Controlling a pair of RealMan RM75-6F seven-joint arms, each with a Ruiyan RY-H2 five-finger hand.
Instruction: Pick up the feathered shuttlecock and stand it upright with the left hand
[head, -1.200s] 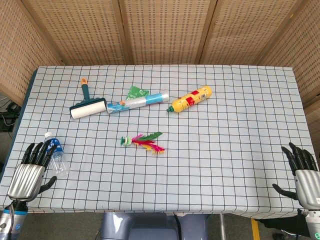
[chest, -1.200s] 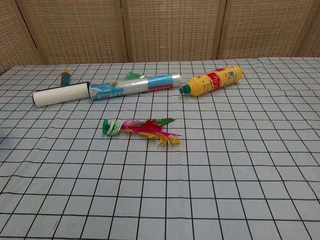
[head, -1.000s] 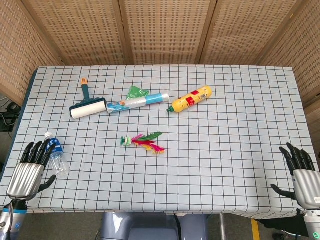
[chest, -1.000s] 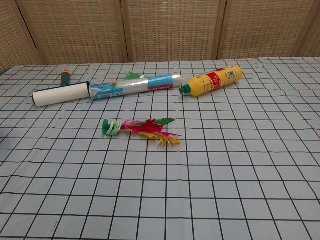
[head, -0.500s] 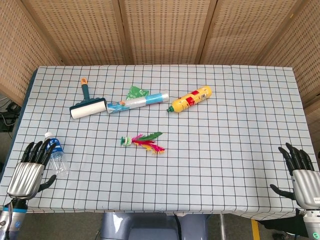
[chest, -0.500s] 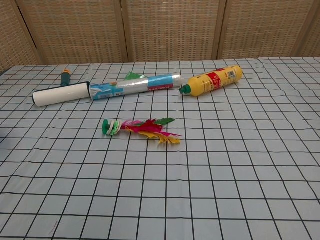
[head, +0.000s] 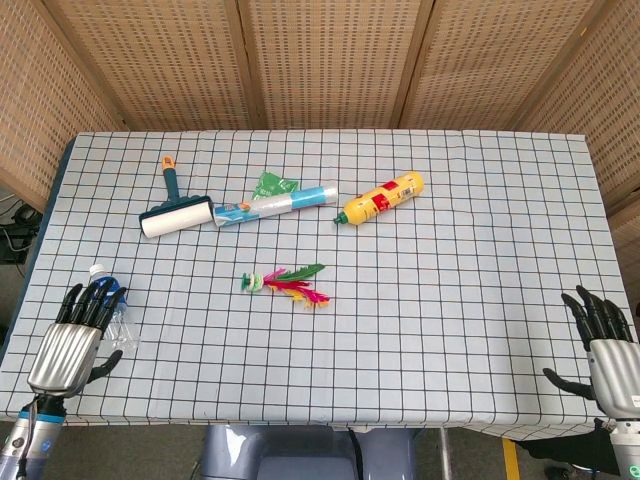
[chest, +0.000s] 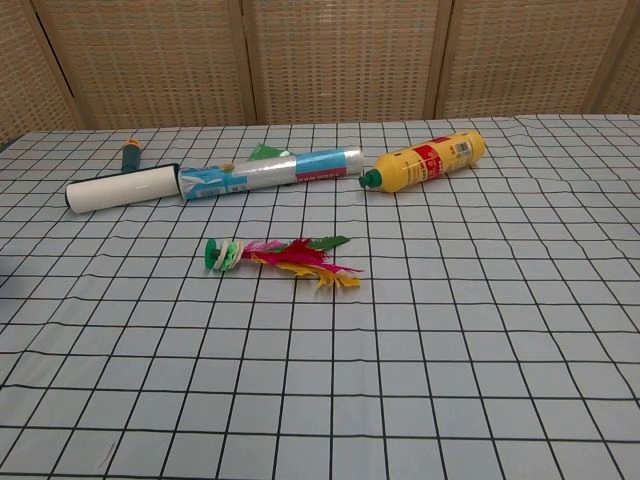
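Note:
The feathered shuttlecock (head: 285, 283) (chest: 282, 256) lies on its side near the table's middle, green base to the left, pink, yellow and green feathers to the right. My left hand (head: 75, 338) hovers at the front left corner, fingers spread and empty, far left of the shuttlecock. At the front right edge my right hand (head: 606, 342) is open and holds nothing. Neither hand shows in the chest view.
A small water bottle (head: 113, 308) lies partly beneath my left hand's fingers. Behind the shuttlecock lie a lint roller (head: 177, 213) (chest: 122, 187), a blue-and-clear wrapped roll (head: 276, 205) (chest: 272, 172) and a yellow bottle (head: 383, 198) (chest: 425, 161). Wicker screens stand behind the checked tablecloth (head: 450, 280).
My left hand has shifted slightly right and forward, its fingers still over the water bottle's far end. The right hand and all objects stay put.

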